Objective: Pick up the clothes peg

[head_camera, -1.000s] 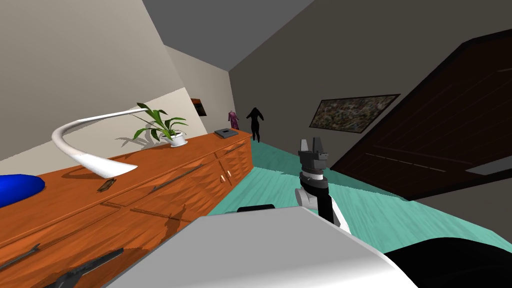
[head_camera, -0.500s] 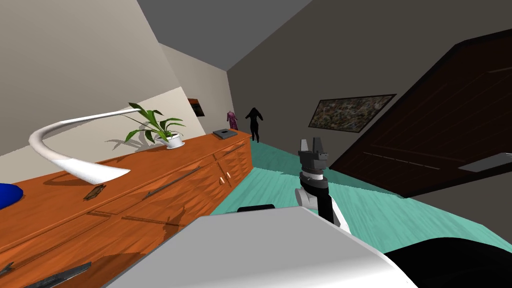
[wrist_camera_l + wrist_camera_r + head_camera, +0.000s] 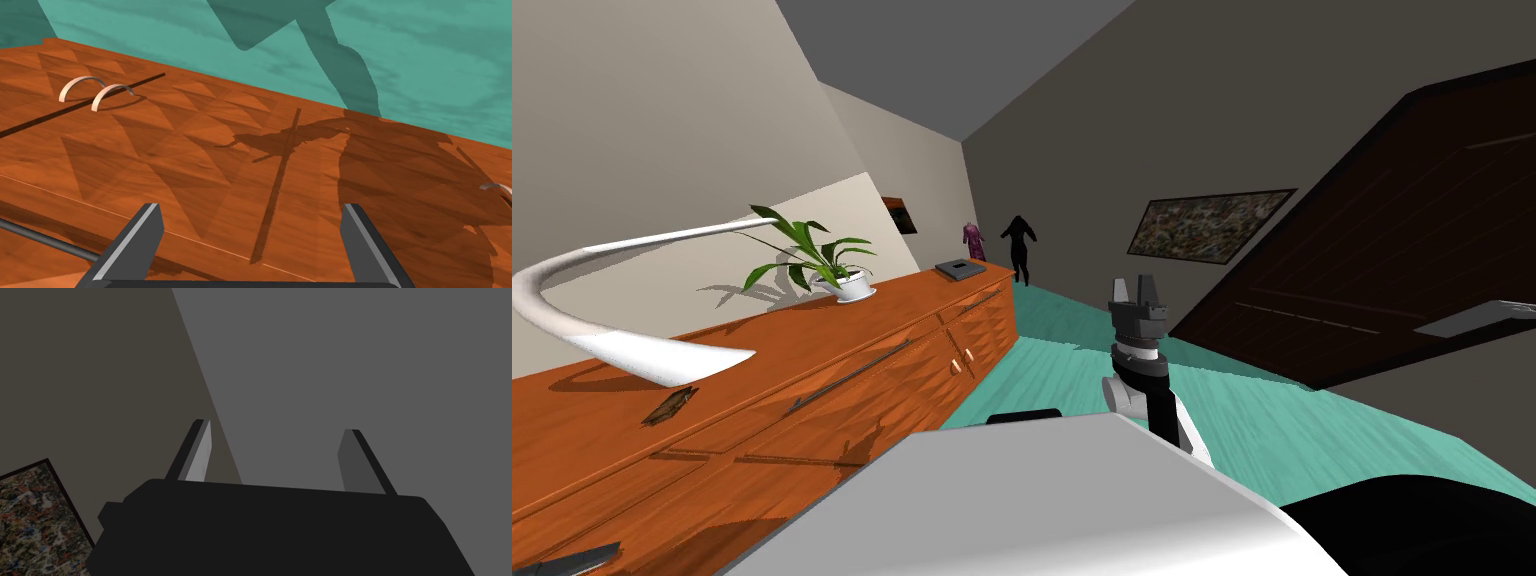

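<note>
the brown clothes peg (image 3: 670,407) lies on the desk (image 3: 762,340) by a curved white lamp (image 3: 662,358), while the left pincer (image 3: 250,207), facing its front, and the raised right pincer (image 3: 1134,284) gape empty.

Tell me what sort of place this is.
Probably a hallway or living room in a house: a long wooden sideboard carrying a potted plant and a curved white lamp, a framed picture, and a dark door opposite.
</note>
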You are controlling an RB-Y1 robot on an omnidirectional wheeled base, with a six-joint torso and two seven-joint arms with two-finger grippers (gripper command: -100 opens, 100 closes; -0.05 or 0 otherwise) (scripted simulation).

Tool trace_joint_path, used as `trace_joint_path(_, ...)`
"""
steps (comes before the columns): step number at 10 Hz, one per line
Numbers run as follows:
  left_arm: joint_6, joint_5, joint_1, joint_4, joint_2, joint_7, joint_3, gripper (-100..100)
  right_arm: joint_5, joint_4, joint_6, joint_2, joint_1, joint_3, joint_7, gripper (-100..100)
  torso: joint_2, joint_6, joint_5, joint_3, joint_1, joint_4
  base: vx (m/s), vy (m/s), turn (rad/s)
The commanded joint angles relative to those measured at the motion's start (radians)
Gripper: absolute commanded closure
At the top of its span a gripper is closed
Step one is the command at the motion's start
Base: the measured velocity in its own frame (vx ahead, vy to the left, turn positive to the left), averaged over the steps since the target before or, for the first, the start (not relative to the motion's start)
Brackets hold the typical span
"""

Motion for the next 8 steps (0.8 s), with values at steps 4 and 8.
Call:
trace_joint_path(4,-0.026,-0.046,0.005,0.092,0.061,0.061,-0.025,-100,0.0,0.0,0.0,0.0,0.0,0.0,0.0,0,-0.002,0.0,0.001,-0.001,0.005,0.0,0.073,0.113,-0.054)
trace_joint_path(8,-0.041,-0.036,0.026,0.131,0.117,0.08,-0.047,-100,0.0,0.0,0.0,0.0,0.0,0.0,0.0,0,-0.001,0.0,0.001,-0.001,0.004,0.0,0.075,0.118,-0.067)
